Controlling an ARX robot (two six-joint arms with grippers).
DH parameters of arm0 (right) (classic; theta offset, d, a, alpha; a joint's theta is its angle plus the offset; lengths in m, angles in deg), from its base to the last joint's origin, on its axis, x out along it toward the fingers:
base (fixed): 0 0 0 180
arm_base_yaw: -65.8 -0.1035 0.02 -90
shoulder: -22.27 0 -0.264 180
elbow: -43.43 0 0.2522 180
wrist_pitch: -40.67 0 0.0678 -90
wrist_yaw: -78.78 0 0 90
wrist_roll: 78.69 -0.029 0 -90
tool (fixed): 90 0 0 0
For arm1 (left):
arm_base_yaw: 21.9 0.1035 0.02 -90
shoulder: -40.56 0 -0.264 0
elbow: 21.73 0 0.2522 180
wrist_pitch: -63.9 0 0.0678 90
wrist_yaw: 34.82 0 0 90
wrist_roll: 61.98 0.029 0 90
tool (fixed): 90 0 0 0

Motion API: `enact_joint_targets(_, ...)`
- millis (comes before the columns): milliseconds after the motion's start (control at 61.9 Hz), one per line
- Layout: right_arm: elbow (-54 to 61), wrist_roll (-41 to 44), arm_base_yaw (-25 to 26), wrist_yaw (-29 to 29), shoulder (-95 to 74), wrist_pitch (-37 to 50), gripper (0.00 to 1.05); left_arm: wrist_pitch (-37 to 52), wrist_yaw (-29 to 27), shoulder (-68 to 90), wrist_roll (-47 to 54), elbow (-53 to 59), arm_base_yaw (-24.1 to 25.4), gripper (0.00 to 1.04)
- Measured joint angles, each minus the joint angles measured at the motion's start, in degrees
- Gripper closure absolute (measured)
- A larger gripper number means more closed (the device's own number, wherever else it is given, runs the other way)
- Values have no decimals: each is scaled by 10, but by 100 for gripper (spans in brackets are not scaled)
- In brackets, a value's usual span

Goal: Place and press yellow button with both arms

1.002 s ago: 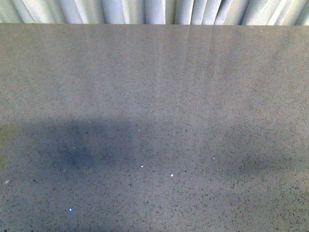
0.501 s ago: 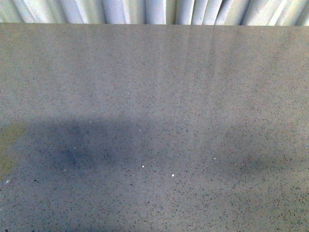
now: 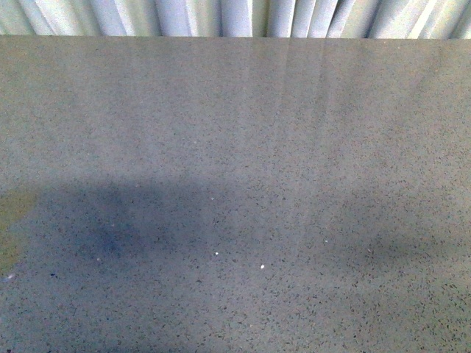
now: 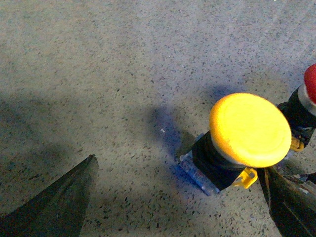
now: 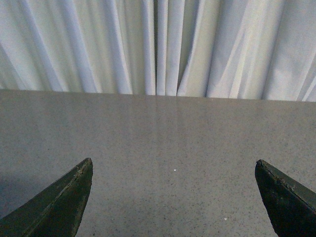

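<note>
change vs 1 s ago: in my front view the left shadow (image 3: 118, 228) on the table (image 3: 235, 110) still stops short of the left edge. a yellowish patch (image 3: 11, 220) of bare top still shows there. right-side shadow looks the same to me.
front view arms: neither one in view.
left gripper (image 4: 177, 164): jaws spread wide, holding nothing.
yellow button (image 4: 249, 129): sits on the table between the left jaws, well off centre. it is just beside one finger (image 4: 291, 207) and well apart from the other finger (image 4: 54, 207). i can't tell if it touches the close one.
button build: yellow cap over black body, blue base at the table, small yellow tab on the side. it looks tilted from this camera, and i can't confirm it's upright.
red button (image 4: 310, 84): just beside the yellow one, mostly cut off at the frame edge.
right gripper (image 5: 173, 165): jaws spread wide, nothing between them, bare table ahead.
curtain (image 5: 158, 47): pale folds behind the far table edge.
</note>
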Motion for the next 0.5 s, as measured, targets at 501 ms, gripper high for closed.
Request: enact_joint_targets(501, 0, 0, 0, 0, 0, 0, 9, 47, -16, 33, -35, 0, -69, 9)
